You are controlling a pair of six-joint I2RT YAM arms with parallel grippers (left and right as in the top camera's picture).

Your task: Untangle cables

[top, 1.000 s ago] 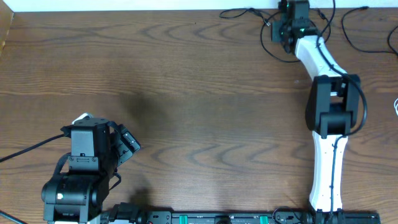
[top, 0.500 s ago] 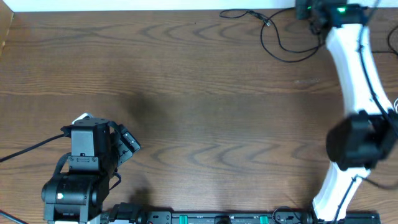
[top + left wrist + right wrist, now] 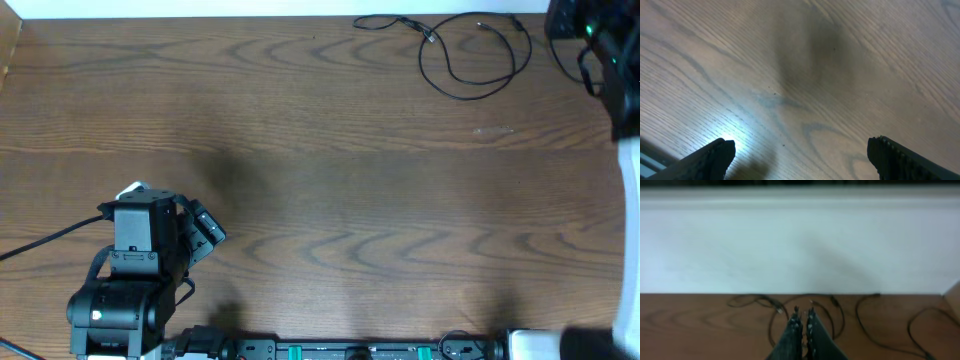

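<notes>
Thin black cables (image 3: 470, 62) lie at the table's back right: one wide loop, plus a strand with small plug ends (image 3: 400, 22) running left along the back edge. In the right wrist view the cables (image 3: 840, 311) lie below the white wall, beyond my fingertips. My right gripper (image 3: 572, 22) (image 3: 803, 312) is raised at the far right back corner, shut, with nothing seen between its fingers. My left gripper (image 3: 207, 228) (image 3: 800, 159) is open and empty over bare wood at the front left. I cannot make out a white cable.
A white wall (image 3: 800, 245) runs along the table's back edge. The right arm (image 3: 622, 120) fills the right border. The left arm's base (image 3: 115, 300) stands at the front left, with a rail (image 3: 340, 350) along the front edge.
My right arm has swung from the cable pile to the right and upward. The black loop has not moved, only come into full view. The left arm has not moved.
</notes>
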